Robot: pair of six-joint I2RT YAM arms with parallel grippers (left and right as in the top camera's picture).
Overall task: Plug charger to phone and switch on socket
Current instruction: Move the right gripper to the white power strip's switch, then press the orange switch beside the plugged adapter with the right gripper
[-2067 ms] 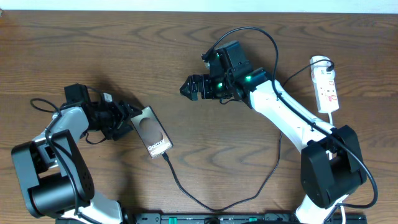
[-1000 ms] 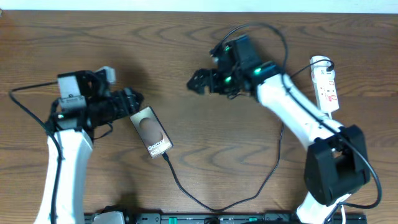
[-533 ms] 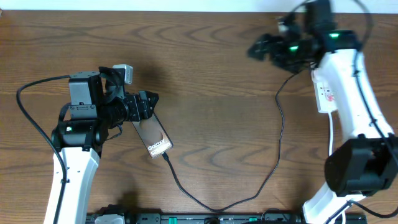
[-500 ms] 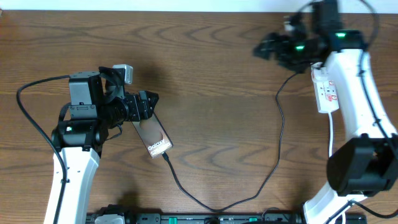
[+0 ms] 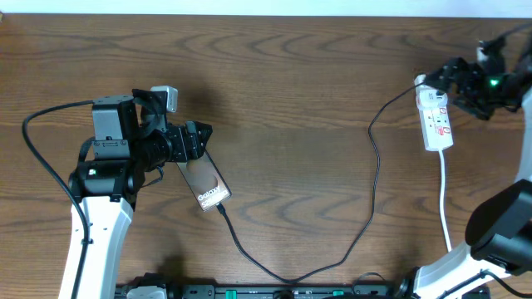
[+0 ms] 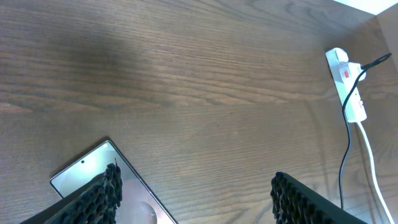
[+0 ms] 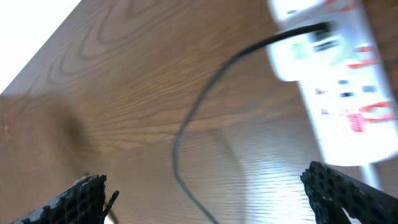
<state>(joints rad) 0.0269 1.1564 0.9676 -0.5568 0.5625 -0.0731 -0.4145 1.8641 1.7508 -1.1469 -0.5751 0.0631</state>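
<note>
The phone (image 5: 208,178) lies flat and slanted on the wooden table, "Galaxy" lettering at its near end. The charger (image 5: 371,174), a thin black cable, runs from the phone's near end in a loop along the front edge and up to the socket (image 5: 438,124), a white power strip at the far right. My left gripper (image 5: 201,141) hovers open over the phone's far end; one of its fingers (image 6: 99,196) overlaps the phone (image 6: 78,180). My right gripper (image 5: 449,81) hangs open beside the socket's far end, holding nothing. The right wrist view is blurred and shows the socket (image 7: 336,87) and the charger (image 7: 199,112).
The socket's white cord (image 5: 445,199) trails toward the front edge at the right. A black rail (image 5: 291,291) runs along the table's front. Bare wood lies between the phone and the socket.
My right arm has swung from the far middle of the table to the right, ending beside the socket's far end. My left arm rose over the phone and has since held still.
</note>
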